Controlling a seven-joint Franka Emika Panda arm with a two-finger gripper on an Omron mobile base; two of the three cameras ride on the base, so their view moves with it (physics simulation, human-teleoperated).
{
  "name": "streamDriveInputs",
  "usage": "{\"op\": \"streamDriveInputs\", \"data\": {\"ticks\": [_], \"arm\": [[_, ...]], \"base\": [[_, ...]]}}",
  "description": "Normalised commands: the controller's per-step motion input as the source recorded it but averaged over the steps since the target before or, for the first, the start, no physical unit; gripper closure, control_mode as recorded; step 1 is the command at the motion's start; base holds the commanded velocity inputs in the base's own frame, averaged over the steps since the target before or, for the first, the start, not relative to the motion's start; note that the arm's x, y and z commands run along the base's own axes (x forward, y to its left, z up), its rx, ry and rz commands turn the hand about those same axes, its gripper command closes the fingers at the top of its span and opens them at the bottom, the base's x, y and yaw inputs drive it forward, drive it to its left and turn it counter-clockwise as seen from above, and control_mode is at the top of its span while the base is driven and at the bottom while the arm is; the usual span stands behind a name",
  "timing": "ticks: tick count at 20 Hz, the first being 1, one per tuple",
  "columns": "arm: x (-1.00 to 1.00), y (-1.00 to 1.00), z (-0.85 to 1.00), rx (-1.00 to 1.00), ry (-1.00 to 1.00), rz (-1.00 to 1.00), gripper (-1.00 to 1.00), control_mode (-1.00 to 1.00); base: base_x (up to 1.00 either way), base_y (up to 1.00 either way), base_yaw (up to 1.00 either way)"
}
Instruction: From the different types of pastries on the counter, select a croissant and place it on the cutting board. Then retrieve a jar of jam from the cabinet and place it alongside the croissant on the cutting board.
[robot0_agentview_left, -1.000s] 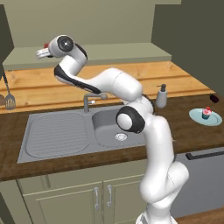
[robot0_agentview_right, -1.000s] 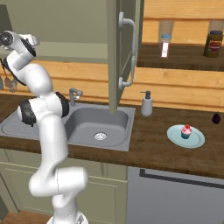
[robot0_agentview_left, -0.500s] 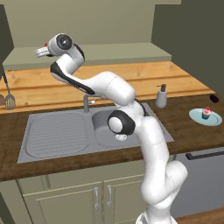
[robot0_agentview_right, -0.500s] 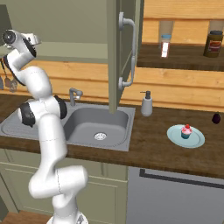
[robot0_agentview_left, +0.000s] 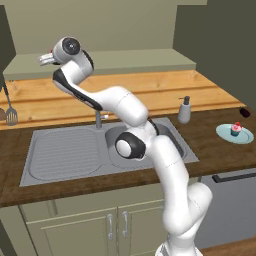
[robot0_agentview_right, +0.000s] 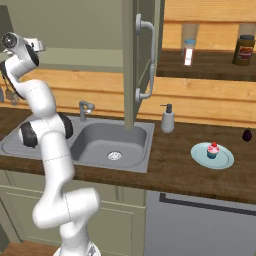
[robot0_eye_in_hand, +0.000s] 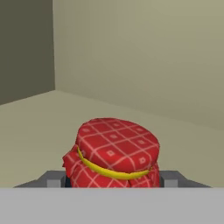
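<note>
The jar of jam (robot0_eye_in_hand: 116, 151) was seated between the hand's (robot0_eye_in_hand: 114, 179) fingers, closure undetermined; slippage was judged possible if withdrawn loose.

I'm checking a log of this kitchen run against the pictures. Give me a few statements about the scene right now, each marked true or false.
1. The gripper is raised to the level of the cabinet shelf. True.
2. The jar of jam has a plain blue lid. False: its cover is red checked cloth tied with a yellow band.
3. In the hand view the jar stands between the two finger tips. True.
4. The pink-frosted cupcake sits in the sink. False: it stands on the pale blue plate on the counter, right of the sink.
5. A soap dispenser stands on the counter behind the sink. True.
</note>
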Motion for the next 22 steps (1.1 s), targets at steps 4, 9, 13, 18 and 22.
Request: {"op": "streamDriveInputs", "data": {"ticks": [4, 9, 13, 18, 22], "arm": [[0.00, 0.00, 0.00, 0.00, 0.04, 0.00, 1.00, -1.00], [0.00, 0.00, 0.00, 0.00, 0.01, 0.00, 1.00, -1.00], [-0.09, 0.00, 0.01, 0.00, 0.00, 0.00, 1.00, -1.00], [-0.57, 0.00, 0.06, 0.00, 0.00, 0.00, 1.00, -1.00], [-0.67, 0.00, 0.24, 0.00, -0.06, -0.04, 1.00, -1.00]], "base": [[0.00, 0.00, 0.00], [0.00, 0.00, 0.00], [0.00, 0.00, 0.00], [0.00, 0.00, 0.00], [0.00, 0.00, 0.00]]}}
